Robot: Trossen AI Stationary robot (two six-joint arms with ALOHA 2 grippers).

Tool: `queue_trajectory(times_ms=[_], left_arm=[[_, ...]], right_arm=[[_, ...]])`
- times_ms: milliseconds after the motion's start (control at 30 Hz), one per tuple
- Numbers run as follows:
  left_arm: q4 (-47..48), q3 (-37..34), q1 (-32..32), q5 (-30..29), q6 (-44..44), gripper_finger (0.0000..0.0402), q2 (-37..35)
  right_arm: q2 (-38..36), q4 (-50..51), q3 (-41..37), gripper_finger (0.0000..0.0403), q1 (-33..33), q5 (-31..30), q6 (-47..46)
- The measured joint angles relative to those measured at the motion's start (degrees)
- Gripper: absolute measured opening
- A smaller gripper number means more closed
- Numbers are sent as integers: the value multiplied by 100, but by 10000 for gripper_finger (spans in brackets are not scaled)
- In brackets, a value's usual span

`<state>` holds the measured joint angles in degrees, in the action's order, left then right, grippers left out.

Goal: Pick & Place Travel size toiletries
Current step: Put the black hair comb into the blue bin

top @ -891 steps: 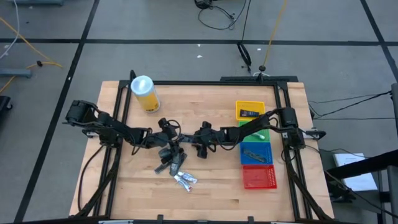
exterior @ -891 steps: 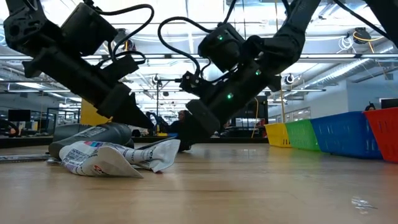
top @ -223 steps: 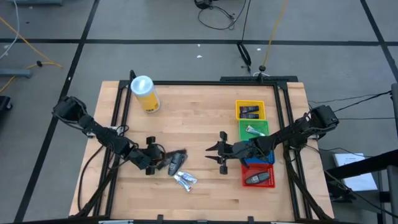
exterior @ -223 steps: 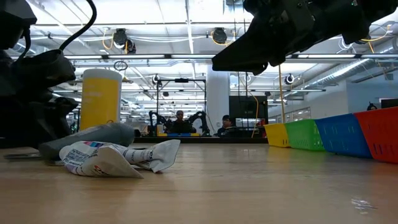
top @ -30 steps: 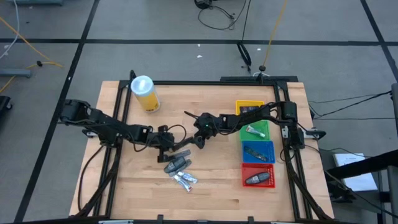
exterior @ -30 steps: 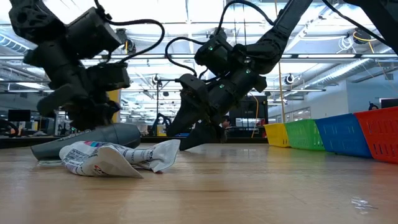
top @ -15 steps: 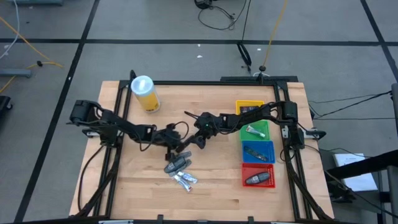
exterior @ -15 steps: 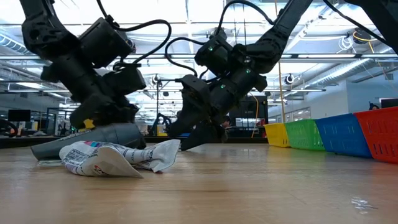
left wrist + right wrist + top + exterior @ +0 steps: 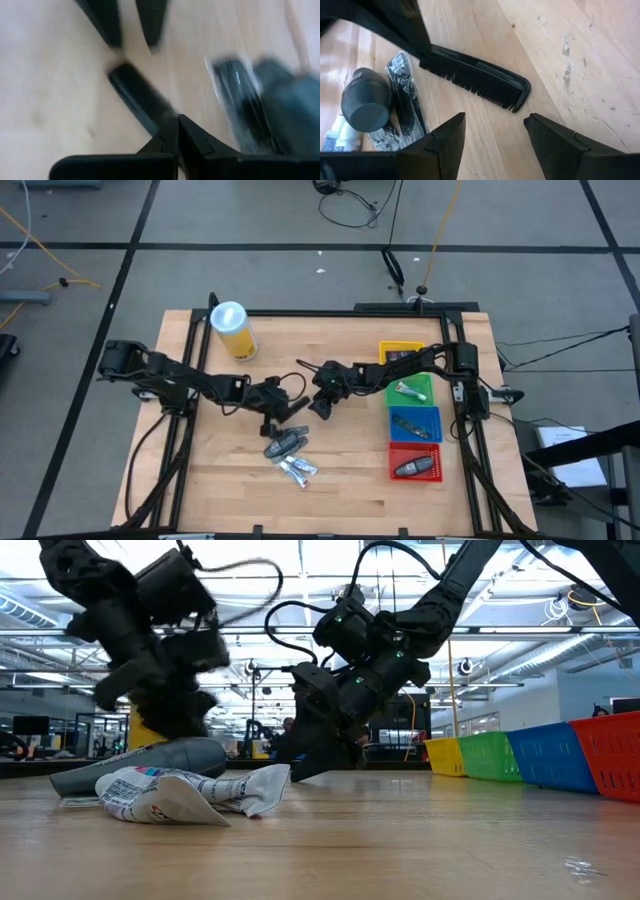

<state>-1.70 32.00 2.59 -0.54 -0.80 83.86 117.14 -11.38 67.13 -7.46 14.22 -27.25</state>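
Observation:
A black comb (image 9: 475, 75) lies flat on the wooden table between my two grippers. My left gripper (image 9: 177, 131) is shut, with its tips at one end of the comb. My right gripper (image 9: 495, 131) stands open just short of the comb's other half, touching nothing. Near the table's front, by the comb, lie more toiletries: a dark bottle (image 9: 365, 105), a clear sachet (image 9: 405, 100) and white tubes (image 9: 180, 795). In the high view my left gripper (image 9: 280, 412) and my right gripper (image 9: 318, 406) meet at mid-table. My left gripper meets the comb's end (image 9: 162, 117) with its shut fingertips, coming at it low and slanting from the table's left, along the comb. The comb lies flat on the table. The picture is blurred, so whether the tips press on the end or only touch it cannot be told.
Four trays stand in a row at the right: yellow (image 9: 402, 346), green (image 9: 424, 392), blue (image 9: 430, 425) and red (image 9: 432, 465), each with items inside. A tall yellow canister (image 9: 232, 330) stands at the far left. Bare wood lies along the near edge.
My left gripper, open earlier and now shut, has gone toward the table's right edge up to the comb, then drawn back a little toward the left; it is blurred with motion now. My right arm has hardly moved.

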Motion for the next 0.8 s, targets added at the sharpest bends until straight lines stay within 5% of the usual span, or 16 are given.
queue_trajectory(times_ms=[200, 633, 800], left_arm=[[246, 4, -32, -119, 75, 5, 330], [-1868, 38, -539, -405, -1558, 2, 844], [-939, 332, -509, -628, -1174, 9, 337]], right_arm=[[-44, 44, -2, 208, -39, -27, 152], [-457, 1231, -73, 208, -42, -75, 590], [-612, 1045, -451, 208, -139, -78, 537]])
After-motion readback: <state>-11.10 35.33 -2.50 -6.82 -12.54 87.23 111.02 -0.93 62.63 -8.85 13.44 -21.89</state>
